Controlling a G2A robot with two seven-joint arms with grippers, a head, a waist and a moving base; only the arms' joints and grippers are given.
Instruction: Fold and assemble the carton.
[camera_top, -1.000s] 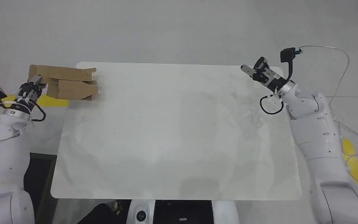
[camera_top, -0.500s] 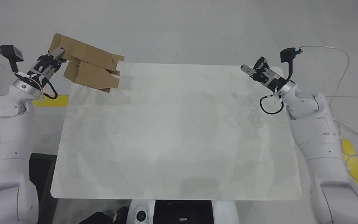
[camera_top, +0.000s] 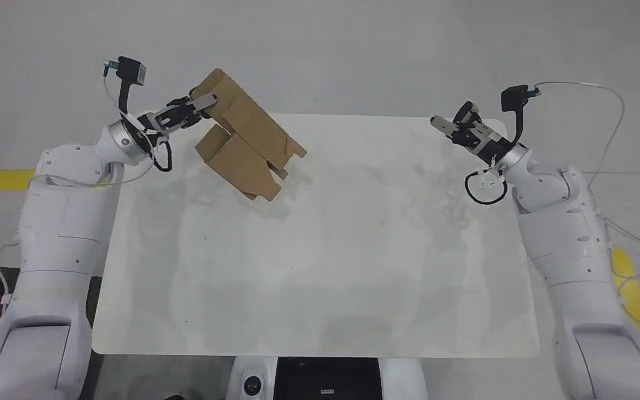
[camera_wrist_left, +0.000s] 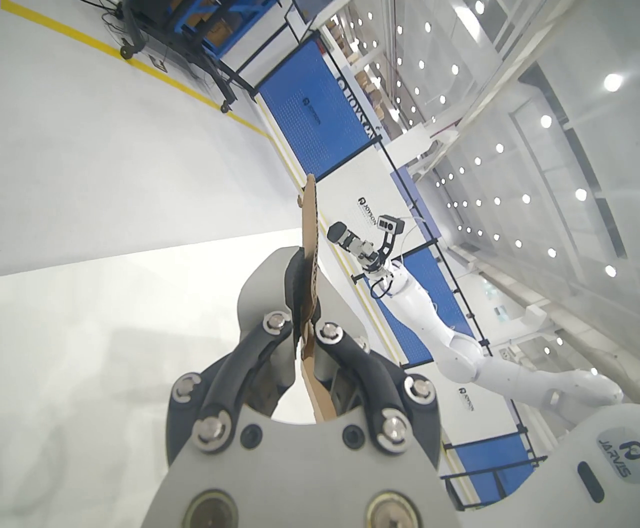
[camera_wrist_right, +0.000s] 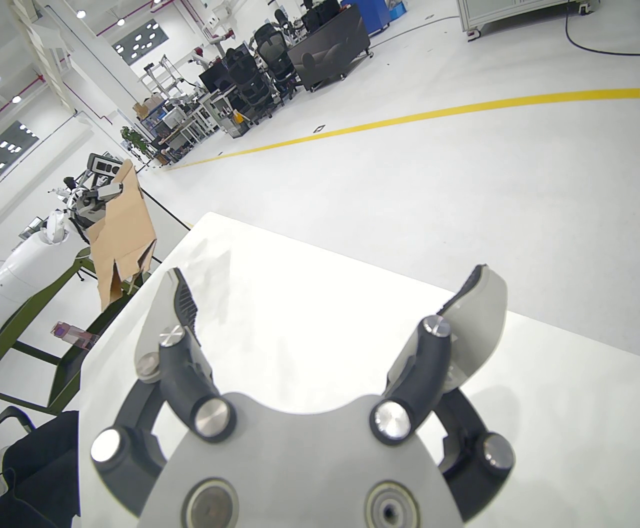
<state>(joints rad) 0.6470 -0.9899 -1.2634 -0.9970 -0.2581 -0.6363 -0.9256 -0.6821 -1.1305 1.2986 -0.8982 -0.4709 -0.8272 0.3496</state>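
Your left end effector is clenched on one edge of the flat carton, which hangs tilted above the far left corner of the bench. Your right end effector is released, well apart. You seem to be at the delivery step; next, lay it down for unfolding.

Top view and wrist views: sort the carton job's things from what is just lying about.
Job: flat brown cardboard carton, clamped in left gripper; open right gripper; white table.
Lying about: small purple-tinted clear container, green metal frame, both beside the table.
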